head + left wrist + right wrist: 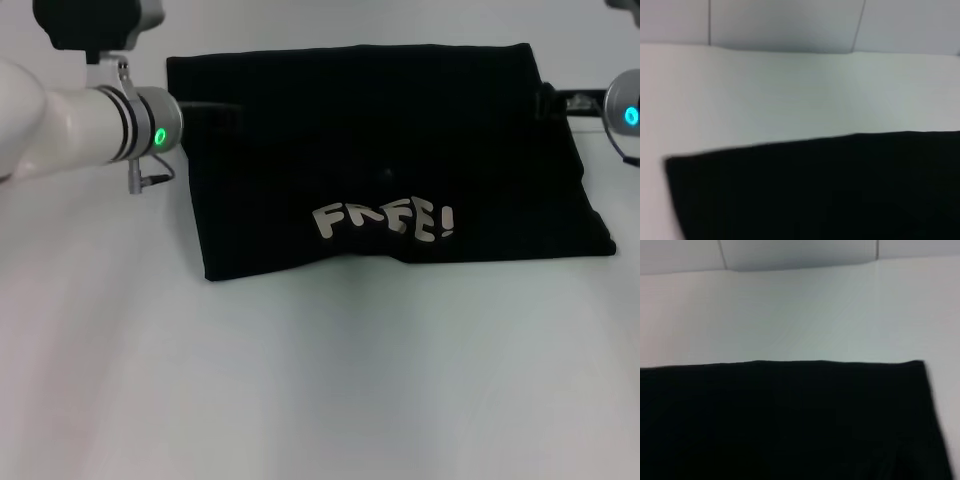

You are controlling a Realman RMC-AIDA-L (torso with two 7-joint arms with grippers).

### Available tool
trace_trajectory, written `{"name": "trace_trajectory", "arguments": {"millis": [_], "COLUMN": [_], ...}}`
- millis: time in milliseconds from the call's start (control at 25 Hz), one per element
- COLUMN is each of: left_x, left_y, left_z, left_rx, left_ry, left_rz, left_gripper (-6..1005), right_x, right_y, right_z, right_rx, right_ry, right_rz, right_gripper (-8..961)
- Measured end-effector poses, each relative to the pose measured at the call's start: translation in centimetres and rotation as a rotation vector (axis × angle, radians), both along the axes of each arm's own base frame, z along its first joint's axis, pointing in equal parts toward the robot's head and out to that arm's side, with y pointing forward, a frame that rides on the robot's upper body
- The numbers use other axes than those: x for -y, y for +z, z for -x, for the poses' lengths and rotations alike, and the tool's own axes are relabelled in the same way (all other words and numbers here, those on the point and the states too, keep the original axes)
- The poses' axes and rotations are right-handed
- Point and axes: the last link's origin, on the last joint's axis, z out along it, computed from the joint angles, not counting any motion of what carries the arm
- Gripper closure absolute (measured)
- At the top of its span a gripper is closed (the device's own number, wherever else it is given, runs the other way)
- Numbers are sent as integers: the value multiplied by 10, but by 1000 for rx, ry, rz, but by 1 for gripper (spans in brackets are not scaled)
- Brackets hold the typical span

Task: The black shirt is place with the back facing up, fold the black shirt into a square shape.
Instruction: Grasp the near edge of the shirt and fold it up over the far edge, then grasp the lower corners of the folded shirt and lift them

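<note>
Tabletop [320,400], pale and matte, fills the near part of the head view in front of you. Beyond it lies the black shirt [390,140], already folded into a wide rectangle, with white lettering reading "FREE!" [385,220] showing near its closest edge, so the printed side faces up here. The near edge ripples slightly under the lettering, which suggests thin, light, floppy cloth that will sag, drag and wrinkle rather than hold a line. Judging from that, you should take it by the corners or along a short side, lifting both ends together so the fold stays straight. At the shirt's left side your left gripper [205,110] reaches in against the cloth; its dark fingers merge with the fabric, so whether it is released or clenched cannot be told. At the far right side your right gripper [560,103] sits at the shirt's edge, where the cloth looks slightly bunched, and its hold is equally unclear. Each wrist view shows only black cloth with bare table beyond.
</note>
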Motion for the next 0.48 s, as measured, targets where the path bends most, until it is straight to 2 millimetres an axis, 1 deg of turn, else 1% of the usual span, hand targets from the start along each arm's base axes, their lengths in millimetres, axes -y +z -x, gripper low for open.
{"name": "trace_trajectory", "arguments": {"millis": [80, 120, 200, 280, 320, 400, 480], "left_x": [2, 6, 11, 19, 23, 36, 51], "left_y": [7, 14, 29, 48, 54, 67, 75], "left_z": [-4, -5, -4, 4, 7, 20, 34], "left_rx": [84, 155, 250, 342, 372, 456, 504], "left_ry": [31, 68, 137, 220, 241, 259, 239], "left_rz": [36, 79, 144, 218, 243, 285, 317], "left_gripper": [875, 874, 793, 713, 672, 584, 487], "right_x": [0, 0, 3, 6, 7, 10, 13], "right_y": [8, 13, 23, 33, 38, 45, 48], "right_z": [10, 15, 26, 34, 37, 42, 46], "right_rx": [-62, -91, -157, -204, -224, -256, -278], "right_ry": [-3, -2, -3, -8, -12, -15, -15], "right_rz": [37, 55, 91, 114, 127, 154, 181], "right_gripper": [760, 713, 625, 542, 501, 419, 384]}}
